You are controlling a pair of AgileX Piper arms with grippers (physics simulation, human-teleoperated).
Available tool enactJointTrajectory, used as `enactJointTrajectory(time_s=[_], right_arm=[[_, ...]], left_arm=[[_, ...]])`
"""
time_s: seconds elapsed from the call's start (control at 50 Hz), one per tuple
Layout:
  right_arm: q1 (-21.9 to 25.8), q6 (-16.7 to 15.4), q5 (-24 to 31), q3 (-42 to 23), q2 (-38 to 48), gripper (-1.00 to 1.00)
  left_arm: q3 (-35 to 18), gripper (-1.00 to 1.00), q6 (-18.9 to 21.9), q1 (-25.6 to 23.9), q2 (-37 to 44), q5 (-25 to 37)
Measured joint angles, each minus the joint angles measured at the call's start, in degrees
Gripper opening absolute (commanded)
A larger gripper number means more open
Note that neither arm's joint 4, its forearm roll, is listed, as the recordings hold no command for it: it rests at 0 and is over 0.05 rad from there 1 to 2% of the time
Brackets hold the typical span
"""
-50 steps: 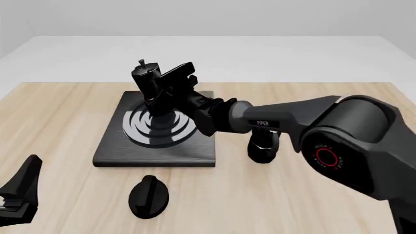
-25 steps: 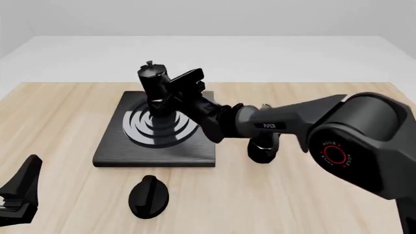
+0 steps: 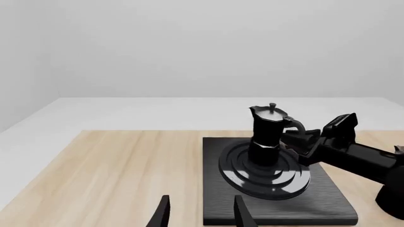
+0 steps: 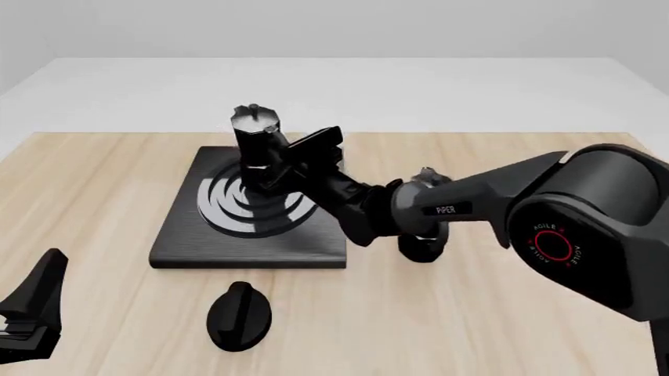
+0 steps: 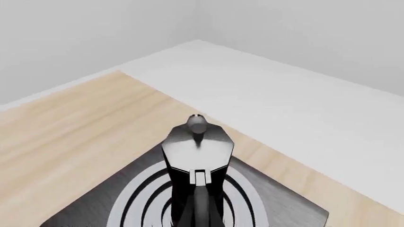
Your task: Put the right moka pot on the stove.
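The right moka pot (image 4: 254, 145), black with a silvery lid, stands upright over the centre of the burner rings of the stove (image 4: 251, 247). Its base is at the rings or just above them. My right gripper (image 4: 280, 166) is at the pot's handle and appears shut on it. Its fingers do not show in the right wrist view, where the pot (image 5: 197, 146) fills the middle above the stove (image 5: 290, 208). The left wrist view shows the pot (image 3: 268, 127), the stove (image 3: 328, 203) and the right gripper (image 3: 302, 139). My left gripper (image 3: 200, 215) is open and empty at the near left (image 4: 27, 313).
A second moka pot (image 4: 424, 243) stands on the table right of the stove, partly hidden behind my right arm; it also shows at the edge of the left wrist view (image 3: 390, 203). A black oval dial knob (image 4: 240, 313) lies in front of the stove.
The right gripper has brought the pot from a tilt to upright, shifted it slightly right and lowered it onto the burner rings. The left arm has not moved.
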Motion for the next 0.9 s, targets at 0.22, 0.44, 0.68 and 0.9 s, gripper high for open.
enactJointTrajectory(time_s=[0.22,0.44,0.68,0.9], right_arm=[[-1.3,0.1,-0.5,2.0,0.0,1.0],[-2.0,-0.9,-0.4,4.1,-0.8,1.0],[-2.0,-1.7,-1.4,8.0,-4.3,1.0],[-1.3,-2.0,-2.6,13.3,-9.4,1.0]], left_arm=[[0.0,1.0,0.0,0.0,0.0,0.0],[0.0,1.0,0.0,0.0,0.0,0.0],[0.0,1.0,0.0,0.0,0.0,0.0],[0.0,1.0,0.0,0.0,0.0,0.0]])
